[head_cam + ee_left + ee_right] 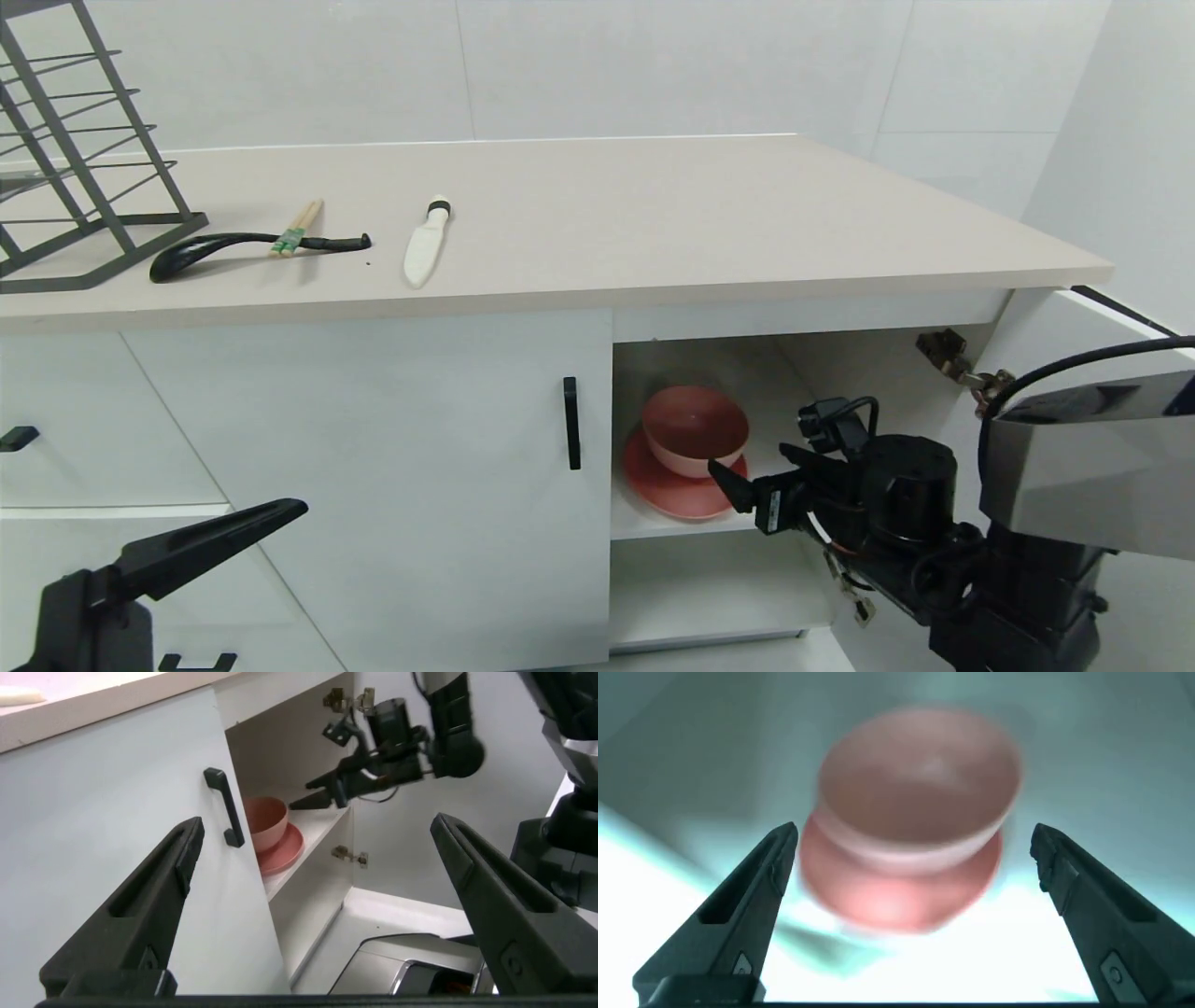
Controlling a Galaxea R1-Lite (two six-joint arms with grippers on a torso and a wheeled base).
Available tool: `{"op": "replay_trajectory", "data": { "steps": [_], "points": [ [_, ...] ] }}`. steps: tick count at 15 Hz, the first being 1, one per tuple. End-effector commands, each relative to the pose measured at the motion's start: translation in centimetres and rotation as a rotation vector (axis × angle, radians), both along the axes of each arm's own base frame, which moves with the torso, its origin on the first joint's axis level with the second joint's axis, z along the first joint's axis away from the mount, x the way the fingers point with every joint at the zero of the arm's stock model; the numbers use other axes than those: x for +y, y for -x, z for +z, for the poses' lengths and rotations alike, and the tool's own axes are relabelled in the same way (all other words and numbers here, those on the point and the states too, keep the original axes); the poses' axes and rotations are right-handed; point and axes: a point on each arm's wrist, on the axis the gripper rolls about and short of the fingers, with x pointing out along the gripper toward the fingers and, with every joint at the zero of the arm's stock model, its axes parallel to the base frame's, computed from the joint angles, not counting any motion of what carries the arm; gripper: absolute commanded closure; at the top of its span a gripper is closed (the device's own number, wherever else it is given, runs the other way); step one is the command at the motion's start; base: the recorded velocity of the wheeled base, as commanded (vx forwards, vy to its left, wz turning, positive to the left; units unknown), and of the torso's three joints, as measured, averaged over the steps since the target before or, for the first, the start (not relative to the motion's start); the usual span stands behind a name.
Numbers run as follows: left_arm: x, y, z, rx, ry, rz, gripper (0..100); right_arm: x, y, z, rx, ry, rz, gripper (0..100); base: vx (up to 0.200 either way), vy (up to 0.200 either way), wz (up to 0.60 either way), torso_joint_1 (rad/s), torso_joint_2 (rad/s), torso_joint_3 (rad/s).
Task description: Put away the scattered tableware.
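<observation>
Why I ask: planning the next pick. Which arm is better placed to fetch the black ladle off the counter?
Probably left. The black ladle lies left on the counter, on the side of the left gripper, open and empty. The right gripper sits at the cabinet by the pink bowl, farther right.

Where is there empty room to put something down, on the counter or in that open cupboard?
The countertop is bare from the cream knife to its right edge; the cupboard's lower shelf is bare too. Crowded: the counter's left end (rack, ladle, chopsticks) and the upper shelf, with bowl on plate.
</observation>
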Motion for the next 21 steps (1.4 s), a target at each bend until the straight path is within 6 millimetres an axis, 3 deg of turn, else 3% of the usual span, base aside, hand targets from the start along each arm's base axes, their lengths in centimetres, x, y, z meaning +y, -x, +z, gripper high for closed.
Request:
{"op": "replay_trajectory", "data": {
  "steps": [1, 3, 7, 10, 13, 15, 21],
  "points": [
    [0.0, -0.1, 0.0, 0.003, -0.002, 0.0, 0, -0.8, 2.0, 1.6, -0.004, 0.002, -0.003, 0, 0.0, 0.0, 0.0, 0.0, 0.0, 0.0],
    [-0.1, -0.1, 0.0, 0.005, -0.001, 0.0, 0, -1.6, 3.4, 2.0, 0.017, 0.015, -0.004, 0, 0.0, 0.0, 0.0, 0.0, 0.0, 0.0],
    [0.0, -0.2, 0.2, -0.002, 0.005, 0.018, 0, -4.3, 8.2, 5.8, -0.036, -0.012, -0.007, 0, 0.0, 0.0, 0.0, 0.0, 0.0, 0.0],
    [0.8, 0.0, 0.5, -0.028, 0.027, 0.078, 0, -5.4, 9.5, 8.8, -0.178, -0.05, -0.164, 0, 0.0, 0.0, 0.0, 0.0, 0.0, 0.0],
    [1.0, 0.1, 0.1, -0.016, 0.02, 0.092, 0, -6.3, 10.3, 10.7, -0.262, -0.094, -0.197, 0, 0.0, 0.0, 0.0, 0.0, 0.0, 0.0],
    [1.6, 0.6, -0.2, -0.014, 0.022, 0.12, 0, -7.3, 11.9, 12.7, -0.363, -0.099, -0.185, 0, 0.0, 0.0, 0.0, 0.0, 0.0, 0.0],
    [3.2, 1.7, -0.6, 0.038, 0.083, 0.245, 0, -10.1, 15.9, 13.7, -0.367, 0.021, -0.186, 0, 0.0, 0.0, 0.0, 0.0, 0.0, 0.0]
  ]
}}
